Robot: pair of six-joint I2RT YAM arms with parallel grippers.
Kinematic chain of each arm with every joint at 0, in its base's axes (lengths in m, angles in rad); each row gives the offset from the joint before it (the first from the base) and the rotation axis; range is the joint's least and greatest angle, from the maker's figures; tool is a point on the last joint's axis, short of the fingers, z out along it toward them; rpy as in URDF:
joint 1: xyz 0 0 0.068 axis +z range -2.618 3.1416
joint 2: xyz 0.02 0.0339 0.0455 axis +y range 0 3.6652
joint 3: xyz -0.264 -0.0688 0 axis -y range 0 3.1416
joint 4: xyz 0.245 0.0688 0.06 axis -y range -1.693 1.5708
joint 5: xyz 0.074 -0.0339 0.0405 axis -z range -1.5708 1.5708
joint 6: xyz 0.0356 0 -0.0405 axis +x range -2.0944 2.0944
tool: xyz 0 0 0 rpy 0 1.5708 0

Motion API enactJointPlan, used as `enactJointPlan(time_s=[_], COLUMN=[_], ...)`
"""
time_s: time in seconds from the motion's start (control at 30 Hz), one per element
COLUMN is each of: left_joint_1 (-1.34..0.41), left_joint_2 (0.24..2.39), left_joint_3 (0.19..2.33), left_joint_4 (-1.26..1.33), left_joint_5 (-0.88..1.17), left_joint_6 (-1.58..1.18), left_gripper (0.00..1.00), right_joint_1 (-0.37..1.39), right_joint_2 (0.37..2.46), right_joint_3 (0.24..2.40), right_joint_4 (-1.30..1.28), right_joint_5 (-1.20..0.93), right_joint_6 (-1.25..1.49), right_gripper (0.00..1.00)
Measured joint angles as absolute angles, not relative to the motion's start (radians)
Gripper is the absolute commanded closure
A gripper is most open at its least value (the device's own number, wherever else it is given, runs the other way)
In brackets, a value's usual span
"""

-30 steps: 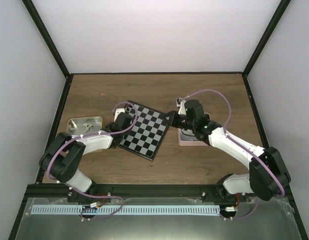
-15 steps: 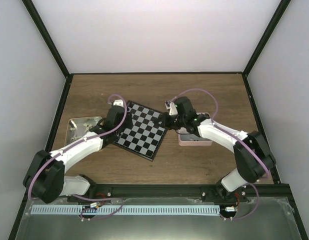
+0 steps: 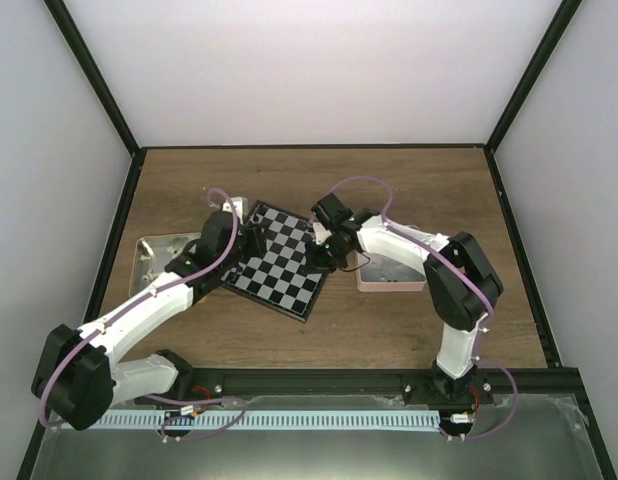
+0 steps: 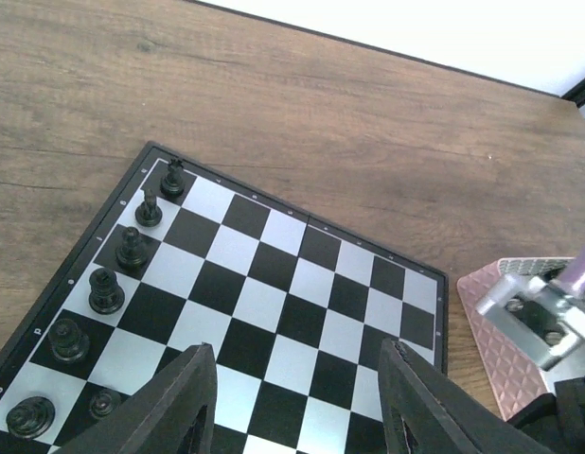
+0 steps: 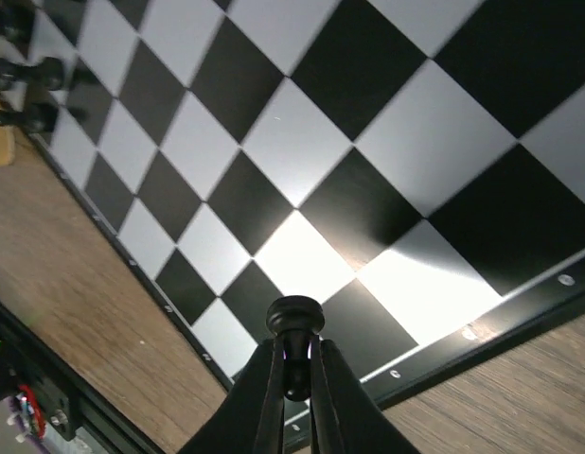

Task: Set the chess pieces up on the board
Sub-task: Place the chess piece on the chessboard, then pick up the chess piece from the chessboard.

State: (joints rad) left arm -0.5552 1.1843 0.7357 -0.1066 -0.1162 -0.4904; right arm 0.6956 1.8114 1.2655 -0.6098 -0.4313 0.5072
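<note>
Board [image 3: 277, 268] lies flat on the wooden table [image 3: 419, 190], turned askew, with the metal tray [image 3: 154, 252] just off its left side and the pink tray [image 3: 399, 280] just off its right. Left wrist view: black chess pieces [image 4: 132, 249] stand in a file along the board's left edge, one per edge square, with one more small piece one square in, near the bottom corner. The rest of the visible squares are bare. Left gripper [image 4: 297, 402] hangs over the near-left part of the board with its jaws spread. Checks show plainly through the gap and there is nothing between the fingers [image 4: 184, 407]. Right gripper [image 5: 292, 369] is over the board's right edge, by the pink tray. Its fingers are pressed together on the stem of a single black piece [image 5: 293, 326], whose round base sticks out past the fingertips. That piece sits over the outermost row of squares, just inside the thin black rim. Cannot tell from this angle whether its base touches the board. Right wrist view also catches a few black pieces at the far upper left corner, blurred. White pieces cannot be made out in either tray from the top view, being too small to resolve.
</note>
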Motion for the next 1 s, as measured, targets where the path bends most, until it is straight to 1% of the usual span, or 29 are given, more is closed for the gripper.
enactJointPlan(time_s=[0.2,0.27,0.37,0.47,0.67,0.87,1.0], left_joint_1=[-0.555,-0.555,-0.555,-0.555,-0.555,-0.565,-0.612], left_joint_2=[1.150,1.150,1.151,1.155,1.192,1.268,1.338], left_joint_3=[0.714,0.706,0.703,0.703,0.703,0.717,0.752], left_joint_4=[-0.095,-0.094,-0.095,-0.094,-0.094,-0.096,-0.115], left_joint_5=[-0.121,-0.117,-0.098,-0.066,0.028,0.138,0.181], left_joint_6=[-0.489,-0.485,-0.468,-0.448,-0.432,-0.415,-0.406], left_gripper=[0.50,0.48,0.40,0.36,0.36,0.38,0.41], right_joint_1=[0.705,0.714,0.725,0.734,0.739,0.723,0.689], right_joint_2=[1.895,1.929,1.966,1.972,1.919,1.754,1.661], right_joint_3=[1.362,1.393,1.426,1.433,1.411,1.289,1.184], right_joint_4=[-0.773,-0.801,-0.820,-0.824,-0.775,-0.662,-0.588], right_joint_5=[-0.364,-0.340,-0.320,-0.313,-0.294,-0.233,-0.162], right_joint_6=[0.448,0.439,0.435,0.437,0.473,0.565,0.646], right_gripper=[0.93,0.86,0.71,0.65,0.65,0.67,0.68])
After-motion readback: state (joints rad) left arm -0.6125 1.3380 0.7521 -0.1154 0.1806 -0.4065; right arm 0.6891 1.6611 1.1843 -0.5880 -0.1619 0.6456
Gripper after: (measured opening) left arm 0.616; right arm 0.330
